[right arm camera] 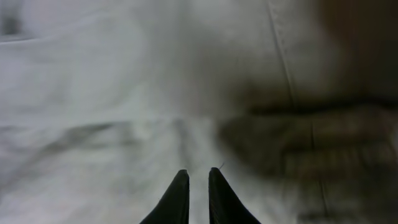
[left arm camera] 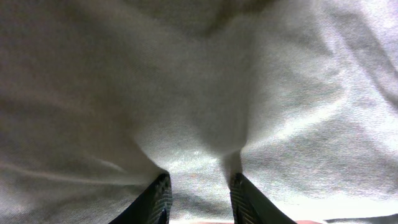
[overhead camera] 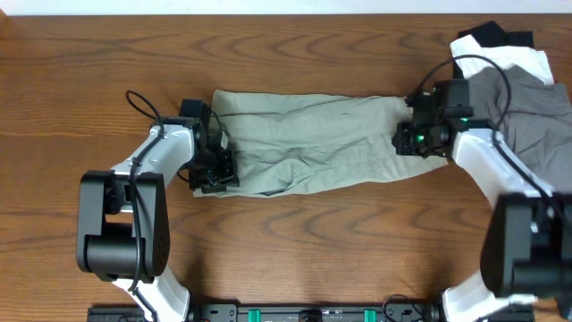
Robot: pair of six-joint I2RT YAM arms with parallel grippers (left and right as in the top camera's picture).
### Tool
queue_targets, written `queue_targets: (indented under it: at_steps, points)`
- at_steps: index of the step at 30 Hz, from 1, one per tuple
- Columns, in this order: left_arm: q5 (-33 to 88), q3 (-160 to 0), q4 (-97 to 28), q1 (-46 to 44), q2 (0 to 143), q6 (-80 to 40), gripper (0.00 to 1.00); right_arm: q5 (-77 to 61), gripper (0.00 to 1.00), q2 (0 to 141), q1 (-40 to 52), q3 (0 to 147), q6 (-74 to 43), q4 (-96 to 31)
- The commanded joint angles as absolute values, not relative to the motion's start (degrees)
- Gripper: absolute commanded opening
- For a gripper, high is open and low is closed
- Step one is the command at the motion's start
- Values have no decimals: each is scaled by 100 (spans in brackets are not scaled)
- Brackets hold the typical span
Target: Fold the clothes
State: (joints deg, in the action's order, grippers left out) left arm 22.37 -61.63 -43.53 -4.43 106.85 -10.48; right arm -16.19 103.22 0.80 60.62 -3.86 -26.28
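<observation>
The light khaki-green shorts (overhead camera: 313,143) lie spread lengthwise across the middle of the wooden table (overhead camera: 313,259). My left gripper (overhead camera: 217,165) is down at their left end. In the left wrist view its fingers (left arm camera: 200,193) sit a little apart with the shorts' cloth (left arm camera: 199,93) beneath them. My right gripper (overhead camera: 413,136) is down at the shorts' right end. In the right wrist view its fingers (right arm camera: 198,186) are almost together on the pale cloth (right arm camera: 124,93), which fills the view.
A darker slate-grey garment (overhead camera: 527,107) lies at the right edge behind my right arm, on top of a white garment (overhead camera: 509,58) and a black one (overhead camera: 496,36). Bare wood shows in front of the shorts and along the back.
</observation>
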Motion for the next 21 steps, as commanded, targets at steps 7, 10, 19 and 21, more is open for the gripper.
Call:
queue_targets:
  at_steps: [7,10,19,21]
  points:
    - [1608,-5885,-4324,-355,11067,-1035,35,-1444,10,11146,115,6023,-357,-3094]
    - [1608,-5885,-4366,-355,11067,-1035,35,-1223,10,11170,115,6014,-360,-3745]
    - [1605,-5885,-4751,-355,11067,-1037,36,-1160,9,11168,115,5909,-392,-4727]
    - [1605,-5885,-4727,-355,11067,-1037,35,-1162,7,11163,115,5909,-473,-4766]
